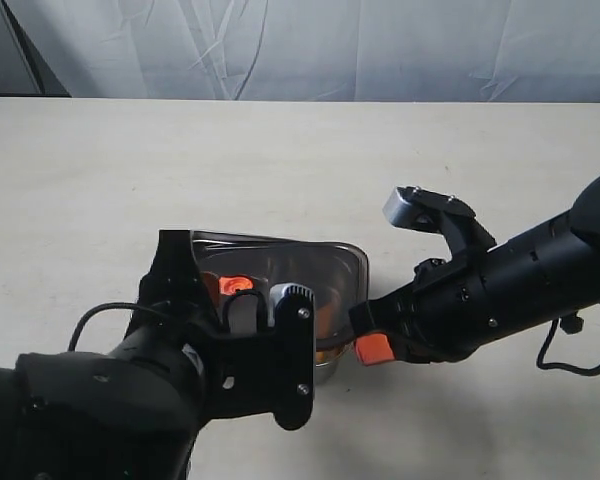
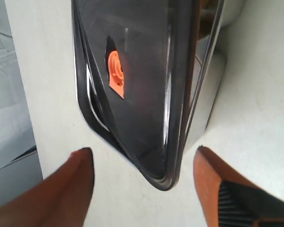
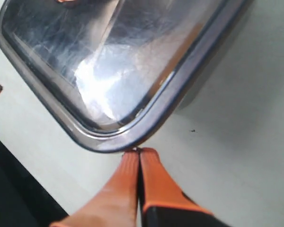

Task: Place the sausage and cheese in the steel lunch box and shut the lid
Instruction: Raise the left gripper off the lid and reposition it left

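The lid (image 1: 280, 262), dark, smoky and half transparent, with rounded corners, lies on top of the steel lunch box (image 1: 331, 368). Only a strip of the box's shiny metal wall shows under the lid's near edge. I cannot tell if the lid sits fully down. In its middle is the small orange valve tab (image 2: 116, 73), which looks like bright plastic. The surface of the lid is glossy and gives back a white patch of light in the right wrist view.

The left gripper (image 2: 143, 150) is partly open, and its two smooth orange fingers (image 2: 73, 187) stand on either side of one rounded corner of the lid without touching it. The right gripper (image 3: 138, 152) has its orange fingers pressed together with nothing between them, and the tips touch the rim of another corner.

The sausage and the cheese are not clearly seen through the dark lid. The table (image 1: 280, 160) is pale, matte and flat.
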